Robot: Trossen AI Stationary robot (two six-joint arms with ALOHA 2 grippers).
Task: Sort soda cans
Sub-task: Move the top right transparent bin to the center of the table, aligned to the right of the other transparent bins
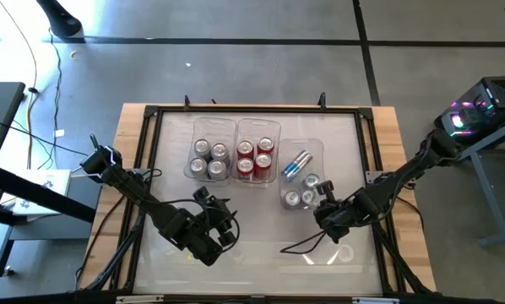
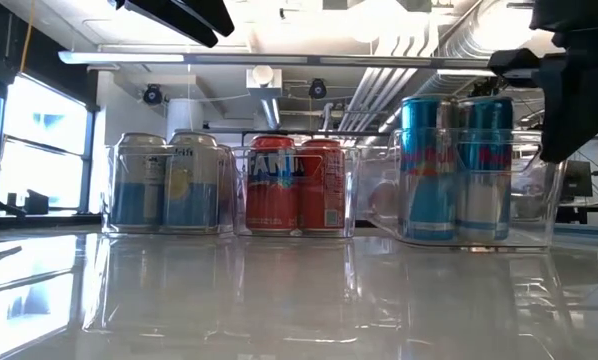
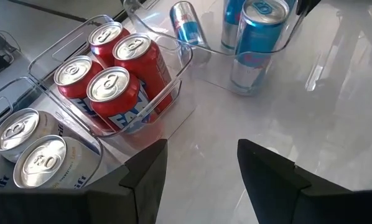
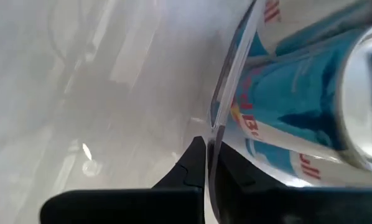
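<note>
Three clear bins stand side by side at mid-table. The left bin holds the silver-grey cans (image 1: 209, 158), the middle bin the red cans (image 1: 254, 158), and the right bin (image 1: 318, 150) the blue cans (image 1: 301, 181), one of them lying on its side (image 1: 296, 163) and the others upright. My right gripper (image 1: 324, 201) is at the right bin's near wall, shut on it. My left gripper (image 1: 223, 221) hangs open above bare table, nearer than the silver-grey and red bins, touching nothing. Its wrist view shows the red cans (image 3: 114, 74) ahead of the open fingers (image 3: 201, 155). My right gripper (image 4: 209, 155) pinches the right bin's clear wall (image 4: 216, 121) near its top edge, with one finger (image 4: 189, 168) outside the bin and the other (image 4: 239, 177) inside, beside a blue can (image 4: 298, 93). The bin's floor (image 2: 459, 238) appears to rest on the table.
A thin dark cable (image 1: 316, 247) loops above the table near my right arm. The table has a raised black frame (image 1: 151, 114) along its edges. Bare glossy tabletop (image 1: 261, 245) lies nearer than the bins, between the two arms.
</note>
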